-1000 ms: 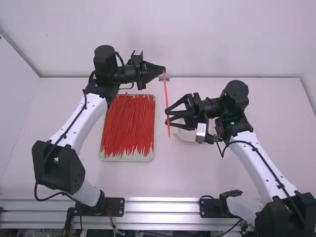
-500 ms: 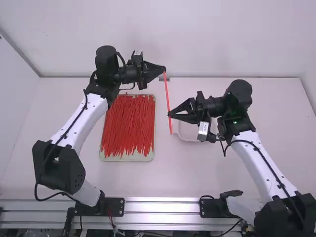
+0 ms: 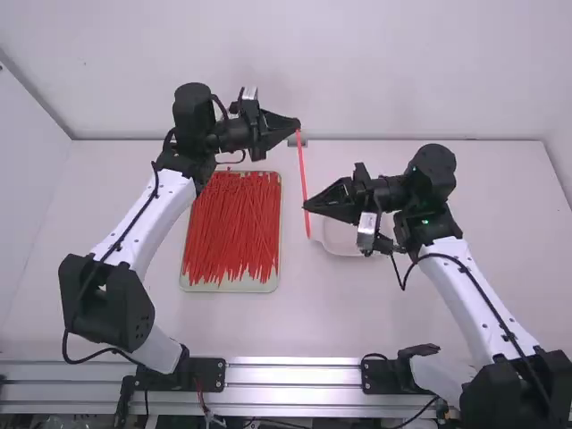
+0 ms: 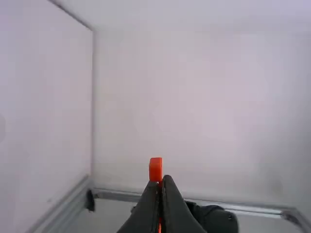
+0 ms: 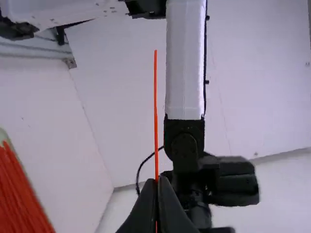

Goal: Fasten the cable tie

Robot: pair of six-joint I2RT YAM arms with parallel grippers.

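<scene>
The left gripper (image 3: 292, 132) is clamped shut on the head of a single red tie (image 3: 302, 179), lifted well above the table (image 3: 500, 179) at the far middle; in its wrist view only the orange head pokes out past the closed fingertips. The strap hangs from there towards the near side, almost straight. The right gripper (image 3: 310, 207) is pinched shut on the strap low down, leaving a short tail free below its fingers. Holding both ends this way probably steadies the tie and leaves a free tip to thread, so the right arm can bend the tail round to the head. The likely snag is the head itself: the left fingers cover much of it, and whether its slot is open to the tail cannot be told. Just left of the hanging tie, on the table, lies a tray (image 3: 229, 287) heaped with spare red ties (image 3: 232, 223), too far below for a swinging tail to brush them. A pale, rounded thing (image 3: 338, 243) lies on the table under the right gripper; what it is cannot be told.
</scene>
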